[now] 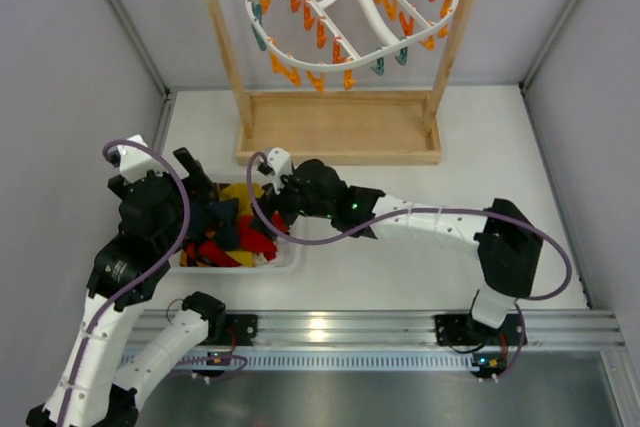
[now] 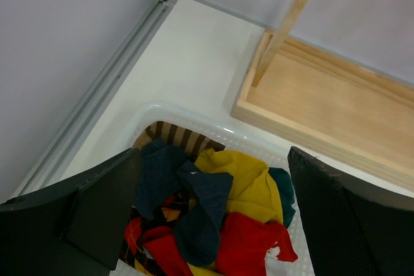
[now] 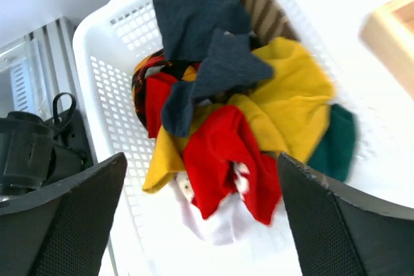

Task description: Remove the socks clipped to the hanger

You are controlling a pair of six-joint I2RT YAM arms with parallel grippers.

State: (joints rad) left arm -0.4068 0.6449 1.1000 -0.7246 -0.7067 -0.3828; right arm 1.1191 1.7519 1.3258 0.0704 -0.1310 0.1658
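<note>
Hanger (image 1: pixel 350 17) carries no socks. Socks (image 3: pixel 226 88) lie heaped in white basket (image 3: pixel 103 37) near table's (image 1: pixel 380 277) left edge. Right gripper (image 3: pixel 204 224) and left gripper (image 2: pixel 213 224) hover above, fingers apart, empty. Judged: pick-up step, task far from done. Next move calls for grasping a sock from the basket.

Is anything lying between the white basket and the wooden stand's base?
No. The left wrist view shows only a narrow strip of bare white table between the basket rim and the wooden stand base.
</note>
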